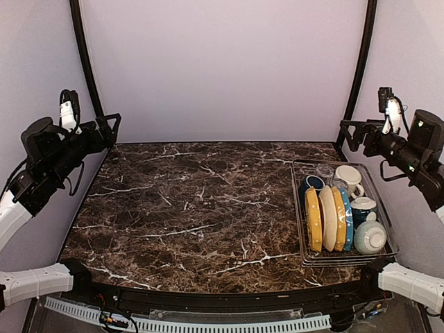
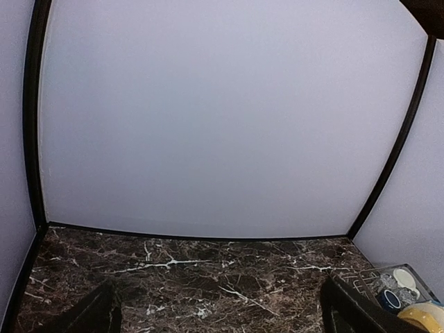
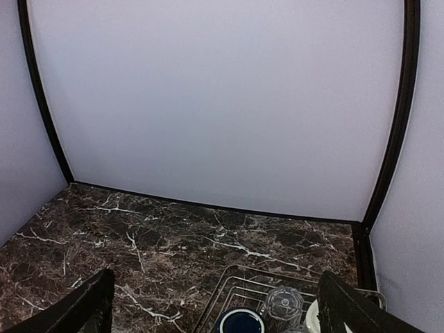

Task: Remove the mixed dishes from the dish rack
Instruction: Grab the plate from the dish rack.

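The silver wire dish rack (image 1: 326, 161) stands at the table's right edge. On edge in it stand a yellow plate (image 1: 313, 218), a cream plate (image 1: 328, 217) and a blue white-dotted plate (image 1: 347, 218). Behind them are a dark blue cup (image 1: 311, 183), a clear glass tumbler (image 1: 325, 170) and a cream mug (image 1: 348, 178). A pale teal-and-white bowl and a dark blue mug sit on the rack's right side. My left gripper (image 1: 111, 130) (image 2: 222, 312) hangs open high at the far left. Above the rack's far end my right gripper (image 1: 347, 135) (image 3: 211, 309) is open over the cup (image 3: 241, 322) and tumbler (image 3: 281, 303).
The dark marble table (image 1: 194, 201) lies between pale walls, with black frame posts (image 1: 87, 62) at the back corners. Both arm bases sit at the near edge. In the left wrist view the rack (image 2: 368, 277) shows at the lower right.
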Robot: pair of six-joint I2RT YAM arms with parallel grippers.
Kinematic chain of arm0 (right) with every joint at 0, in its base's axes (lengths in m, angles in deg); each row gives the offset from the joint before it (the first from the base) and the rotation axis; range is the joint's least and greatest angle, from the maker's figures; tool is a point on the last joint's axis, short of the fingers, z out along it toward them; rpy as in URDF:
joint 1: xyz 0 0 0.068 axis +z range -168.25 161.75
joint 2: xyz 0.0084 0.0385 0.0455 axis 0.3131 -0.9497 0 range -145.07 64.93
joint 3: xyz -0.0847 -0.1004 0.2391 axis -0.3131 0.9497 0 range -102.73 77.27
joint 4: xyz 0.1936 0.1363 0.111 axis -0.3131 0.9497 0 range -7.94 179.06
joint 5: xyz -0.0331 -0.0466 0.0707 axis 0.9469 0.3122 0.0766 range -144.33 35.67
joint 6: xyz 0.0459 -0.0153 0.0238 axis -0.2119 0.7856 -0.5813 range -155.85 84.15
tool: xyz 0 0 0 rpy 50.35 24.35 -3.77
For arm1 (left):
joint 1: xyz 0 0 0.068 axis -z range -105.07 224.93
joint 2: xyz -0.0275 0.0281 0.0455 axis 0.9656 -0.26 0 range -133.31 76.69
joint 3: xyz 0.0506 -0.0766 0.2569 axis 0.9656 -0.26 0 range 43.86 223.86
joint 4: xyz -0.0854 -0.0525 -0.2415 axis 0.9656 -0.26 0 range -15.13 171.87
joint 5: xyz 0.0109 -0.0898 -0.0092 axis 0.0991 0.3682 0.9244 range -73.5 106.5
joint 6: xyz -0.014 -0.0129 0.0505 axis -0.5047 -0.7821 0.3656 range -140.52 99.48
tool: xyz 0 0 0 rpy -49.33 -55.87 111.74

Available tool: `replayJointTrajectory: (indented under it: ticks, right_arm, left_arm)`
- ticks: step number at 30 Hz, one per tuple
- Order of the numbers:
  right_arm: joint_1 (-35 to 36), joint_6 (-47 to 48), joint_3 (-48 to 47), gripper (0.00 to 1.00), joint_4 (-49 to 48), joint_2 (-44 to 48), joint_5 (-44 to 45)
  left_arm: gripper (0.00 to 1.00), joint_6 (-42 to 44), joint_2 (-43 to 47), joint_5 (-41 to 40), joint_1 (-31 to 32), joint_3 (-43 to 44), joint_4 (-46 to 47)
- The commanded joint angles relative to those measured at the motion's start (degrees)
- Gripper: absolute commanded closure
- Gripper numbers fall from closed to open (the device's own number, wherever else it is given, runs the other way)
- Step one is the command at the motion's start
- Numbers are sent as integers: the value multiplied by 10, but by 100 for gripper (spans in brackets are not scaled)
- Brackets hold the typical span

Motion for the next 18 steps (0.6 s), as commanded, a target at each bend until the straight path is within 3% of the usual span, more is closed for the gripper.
replayJointTrajectory:
  ticks: [1,7,18]
  right_arm:
    - [-25,-22,-66,1,83,-32,36]
    - [-53,-87,-168,1,213,-100,63]
    - [-75,-88,-191,1,310,-109,-102]
  left_arm:
    - [1,-3,-19,30,-47,36,-47]
    - [1,-14,-64,84,-101,69,-86]
    - [1,-62,-161,236,-140,98,-148]
